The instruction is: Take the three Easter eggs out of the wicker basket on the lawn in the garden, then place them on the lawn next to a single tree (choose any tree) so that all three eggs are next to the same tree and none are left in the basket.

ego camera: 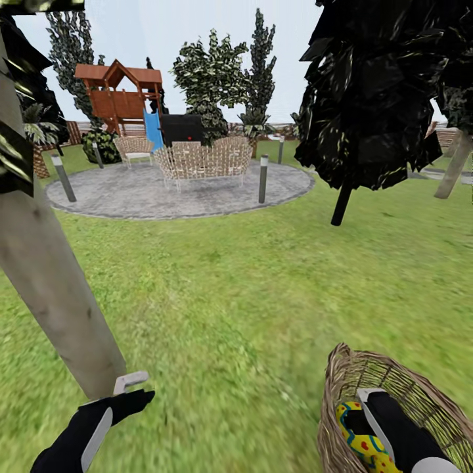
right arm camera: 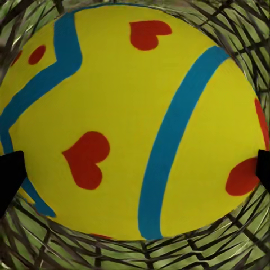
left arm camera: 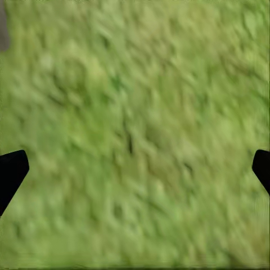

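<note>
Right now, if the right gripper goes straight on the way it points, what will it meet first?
Most likely the Easter egg inside the wicker basket. In the right wrist view the egg sits squarely between the spread fingers of the right gripper; how close is unclear.

This is a simulated home garden: a wide green lawn (ego camera: 263, 276) spreads around a round grey paved patio (ego camera: 131, 194) set with pale woven chairs (ego camera: 203, 159) and short bollard posts (ego camera: 263, 179). A wooden playset (ego camera: 121, 95) with a blue slide stands behind, among several trees (ego camera: 213, 79) and a brown fence (ego camera: 447, 136).
</note>
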